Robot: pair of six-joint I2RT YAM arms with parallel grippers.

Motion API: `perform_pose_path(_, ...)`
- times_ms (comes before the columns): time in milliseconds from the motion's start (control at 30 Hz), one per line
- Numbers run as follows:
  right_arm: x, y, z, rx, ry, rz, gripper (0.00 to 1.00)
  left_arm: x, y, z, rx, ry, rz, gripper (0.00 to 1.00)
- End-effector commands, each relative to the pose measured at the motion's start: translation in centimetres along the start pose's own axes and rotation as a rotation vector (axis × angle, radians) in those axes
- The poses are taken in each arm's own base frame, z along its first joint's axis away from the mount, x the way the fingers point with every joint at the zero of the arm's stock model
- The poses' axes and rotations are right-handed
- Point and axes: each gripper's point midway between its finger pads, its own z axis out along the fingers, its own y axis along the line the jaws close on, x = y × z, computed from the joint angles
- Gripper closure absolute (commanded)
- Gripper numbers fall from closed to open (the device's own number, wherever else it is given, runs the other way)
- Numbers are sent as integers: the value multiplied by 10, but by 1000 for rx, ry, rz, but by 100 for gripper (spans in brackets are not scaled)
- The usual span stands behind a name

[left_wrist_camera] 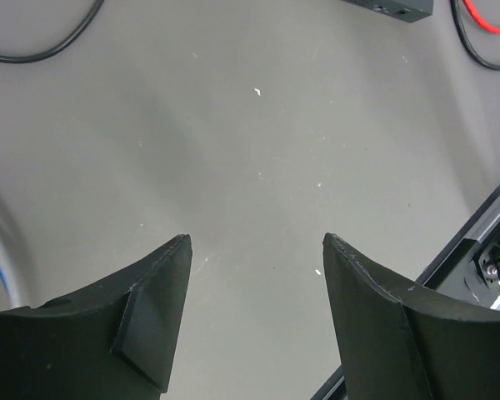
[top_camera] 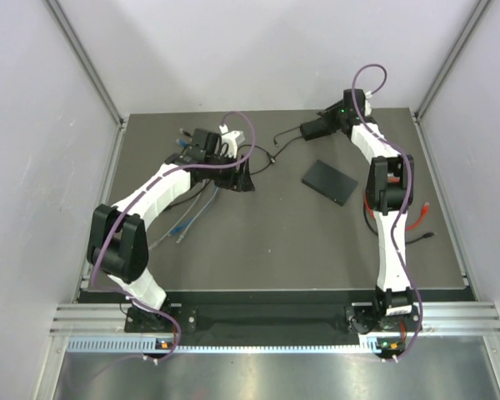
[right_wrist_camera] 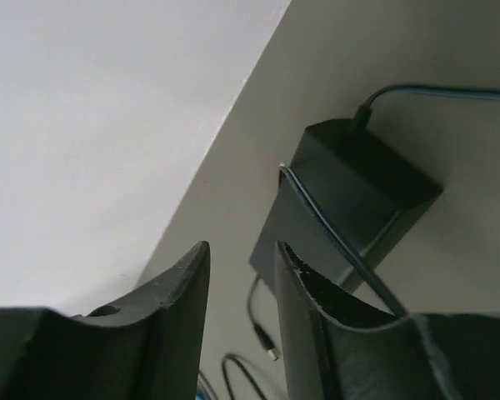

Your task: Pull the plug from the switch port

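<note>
From my station I count two arms, two pincers, one switch and one adapter block.

The switch point(top_camera: 329, 182) lies flat on the table point(top_camera: 275, 250), a little off centre toward 2 o'clock and well apart from both pincers. In the left wrist view only its corner shows, up at 1 o'clock.

The left gripper point(left_wrist_camera: 254, 242) sits at about 10 o'clock from the table's centre. Its two fingers point(left_wrist_camera: 154, 317) are spread wide with nothing between them, just bare tabletop.

The right gripper point(right_wrist_camera: 242, 246) is reached out to 1 o'clock near the back wall, right at the black adapter block point(right_wrist_camera: 350, 187). Its fingers stand a narrow gap apart, and I see table, a corner of the block and a bit of black cord through that gap. One thin black cord point(right_wrist_camera: 333, 236) runs from the block across the outer face of the right-hand finger, draped over it rather than pinched. Whether the finger actually touches the block I can't tell.

One red cable point(top_camera: 418, 217) lies loose at 4 o'clock near the table's right edge, beside the right arm. A small bundle of pale blue-grey cables point(top_camera: 187, 221) trails at 8 o'clock under the left arm — I can't count the strands.
</note>
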Motion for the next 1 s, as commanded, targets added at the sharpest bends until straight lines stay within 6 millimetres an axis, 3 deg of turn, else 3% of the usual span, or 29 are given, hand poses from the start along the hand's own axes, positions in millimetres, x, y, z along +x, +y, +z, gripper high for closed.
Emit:
perform_pose_path(0,-8,20,-13,-44,40,-119,62,-11,-8,-11,12,-40,29,31)
perform_pose_path(67,0,9,-20,-25,78,-157,60,-13,-8,-8,20,-39,19,31)
perform_pose_path(100,-2,20,-33,-42,75,-171,60,-14,-7,-6,23,-39,16,31)
perform_pose_path(167,9,8,-44,-23,119,-209,59,-17,-9,-2,40,-35,5,32)
perform_pose_path(200,7,21,-62,-43,125,-230,59,-18,-10,0,47,-32,3,32)
perform_pose_path(267,13,12,-79,-12,161,-316,58,-20,-13,3,73,-29,-9,34)
perform_pose_path(300,10,18,-102,2,163,-347,58,-20,-13,6,77,-27,-16,35)
perform_pose_path(333,14,0,-109,38,178,-407,58,-19,-13,9,87,-26,-23,36)
perform_pose_path(367,5,11,-133,19,154,-447,58,-18,-15,11,101,-20,-37,38)
perform_pose_path(433,3,-18,-151,102,161,-550,58,-15,-15,15,115,-8,-53,41)
perform_pose_path(467,-2,-18,-169,115,156,-580,58,-15,-17,16,126,-7,-61,41)
perform_pose_path(533,-7,-40,-181,174,181,-654,58,-12,-17,17,131,-1,-71,41)
perform_pose_path(667,-19,-79,-194,307,233,-730,59,-8,-16,20,140,9,-92,41)
perform_pose_path(733,-22,-87,-196,342,257,-743,58,-6,-17,22,149,18,-102,42)
perform_pose_path(900,-23,-102,-189,387,300,-750,58,-11,-21,22,162,10,-107,43)
perform_pose_path(967,-16,-127,-185,464,369,-737,61,-12,-21,21,162,9,-103,43)
